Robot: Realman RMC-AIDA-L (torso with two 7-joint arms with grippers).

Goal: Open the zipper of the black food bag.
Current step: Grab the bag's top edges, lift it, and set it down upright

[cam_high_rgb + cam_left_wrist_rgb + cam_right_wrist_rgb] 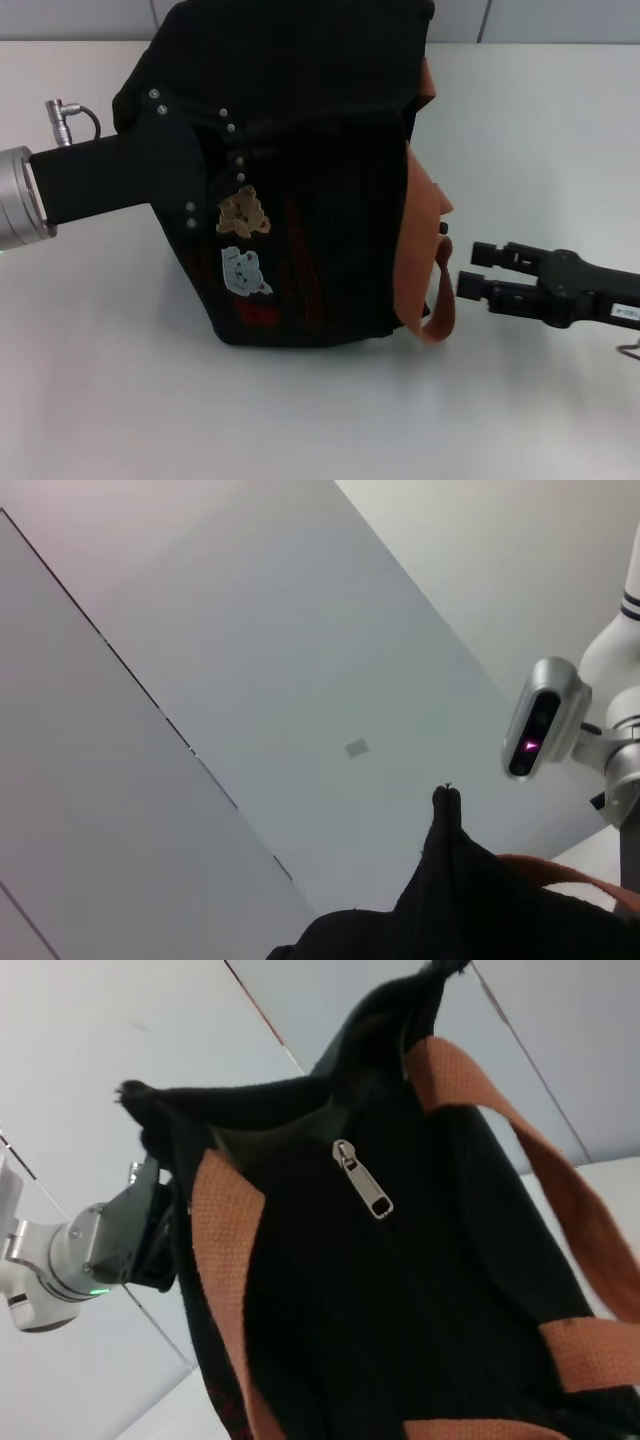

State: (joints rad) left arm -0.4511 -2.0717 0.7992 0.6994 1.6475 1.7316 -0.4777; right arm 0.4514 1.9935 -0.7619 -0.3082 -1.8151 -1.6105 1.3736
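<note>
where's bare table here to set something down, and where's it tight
Bare white table runs along the near edge in front of the black food bag, and another patch lies far right behind the right gripper. It is tight between that gripper and the bag's orange straps, and at the bag's left side, where the left gripper presses in.
</note>
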